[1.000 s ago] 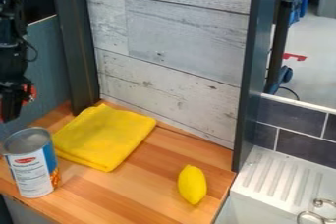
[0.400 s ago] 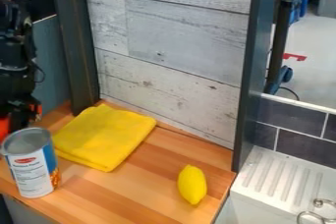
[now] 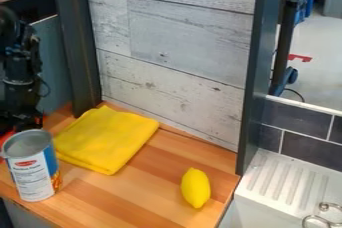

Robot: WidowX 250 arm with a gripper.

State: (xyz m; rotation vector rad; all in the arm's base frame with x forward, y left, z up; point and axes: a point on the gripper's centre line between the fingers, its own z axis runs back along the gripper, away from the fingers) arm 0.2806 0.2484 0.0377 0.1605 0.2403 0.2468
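One can [image 3: 32, 174], one yellow cloth [image 3: 107, 139], one lemon [image 3: 196, 188], one gripper [image 3: 21, 124]

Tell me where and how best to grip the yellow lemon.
I'd come straight down over the yellow lemon and close across its rounded middle: it lies on its side on the striped wooden counter, tapering at both ends.

We look down at a slant from a single fixed spot above the front of the wooden counter [image 3: 140, 189], facing the whitewashed plank panel [image 3: 180, 47] behind it. We are fairly near: the bottom edge of our view crops the counter, the can [image 3: 31, 172] stands large at lower left, and the ridged white drainboard [image 3: 280, 184] runs out at lower right.
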